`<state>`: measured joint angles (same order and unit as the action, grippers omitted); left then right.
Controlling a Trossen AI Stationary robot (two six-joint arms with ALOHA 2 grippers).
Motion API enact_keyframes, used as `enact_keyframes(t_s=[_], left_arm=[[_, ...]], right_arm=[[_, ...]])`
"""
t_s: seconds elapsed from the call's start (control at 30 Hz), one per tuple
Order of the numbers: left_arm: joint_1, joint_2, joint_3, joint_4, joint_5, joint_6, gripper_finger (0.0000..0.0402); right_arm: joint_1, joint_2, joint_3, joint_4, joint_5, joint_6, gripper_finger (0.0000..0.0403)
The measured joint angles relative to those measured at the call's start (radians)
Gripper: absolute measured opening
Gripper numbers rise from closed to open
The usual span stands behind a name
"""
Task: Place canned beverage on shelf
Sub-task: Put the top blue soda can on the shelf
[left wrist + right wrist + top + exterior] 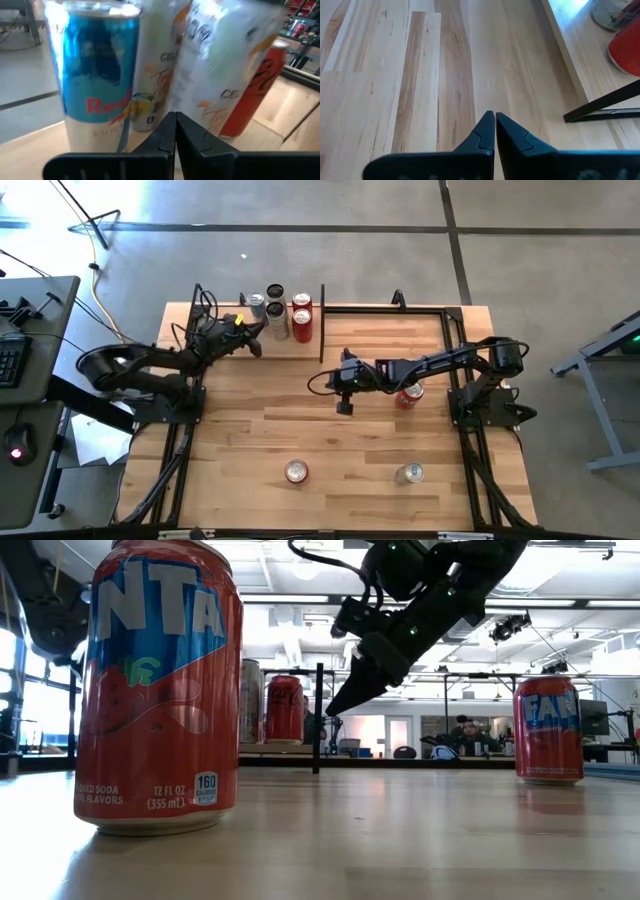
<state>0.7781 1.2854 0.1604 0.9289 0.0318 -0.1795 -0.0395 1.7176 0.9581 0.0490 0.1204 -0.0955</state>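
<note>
I see both grippers pinched together: left gripper (257, 347) by the shelf (225, 347) cans, right gripper (344, 408) over bare table (250, 440).

Grey concrete floor (520, 240), dark desk (30, 330), bright ceiling lights (300, 615)
</note>
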Motion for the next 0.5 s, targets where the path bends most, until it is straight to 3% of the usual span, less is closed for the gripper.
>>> enact_keyframes(t_s=[0.17,0.5], left_arm=[[0.001,0.083,0.007,0.093,-0.016,-0.001,0.0000],[0.028,0.157,0.061,0.088,-0.062,0.035,0.0000]], right_arm=[[0.000,0.000,0.000,0.000,0.000,-0.016,0.0000],[0.001,0.000,0.000,-0.006,0.000,0.012,0.0000]])
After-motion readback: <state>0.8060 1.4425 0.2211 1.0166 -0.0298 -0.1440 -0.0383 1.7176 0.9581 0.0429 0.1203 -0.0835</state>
